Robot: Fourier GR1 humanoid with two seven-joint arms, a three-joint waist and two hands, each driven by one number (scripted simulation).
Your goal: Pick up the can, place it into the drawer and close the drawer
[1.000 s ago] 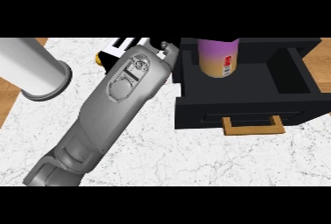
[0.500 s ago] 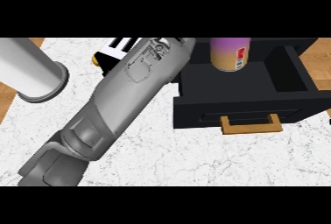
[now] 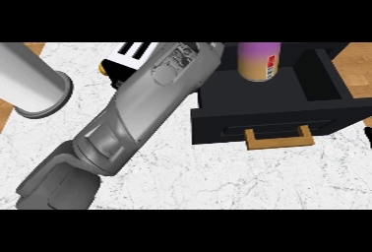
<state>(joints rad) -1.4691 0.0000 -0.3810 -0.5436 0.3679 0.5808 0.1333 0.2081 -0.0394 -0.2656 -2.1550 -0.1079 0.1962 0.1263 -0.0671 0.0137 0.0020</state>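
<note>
The can [image 3: 259,61], purple fading to orange with a red label, is held upright above the open black drawer [image 3: 320,78] at the upper right. Its top is cut off by the view's edge. No fingers show on the part of it that I see. My left forearm [image 3: 145,108] runs diagonally from the lower left to the top centre and ends just left of the can. The hand itself lies beyond the top edge. The drawer's front panel carries a tan handle [image 3: 280,138] facing me.
A pale grey cylinder stands on the counter at the upper left. A white toaster with black slots and a yellow spot [image 3: 131,51] lies behind the left forearm. The white marble counter [image 3: 240,182] has wooden floor at its corners.
The can has shifted right and farther back above the drawer. My left forearm has swung up and to the right. The drawer has not moved.
</note>
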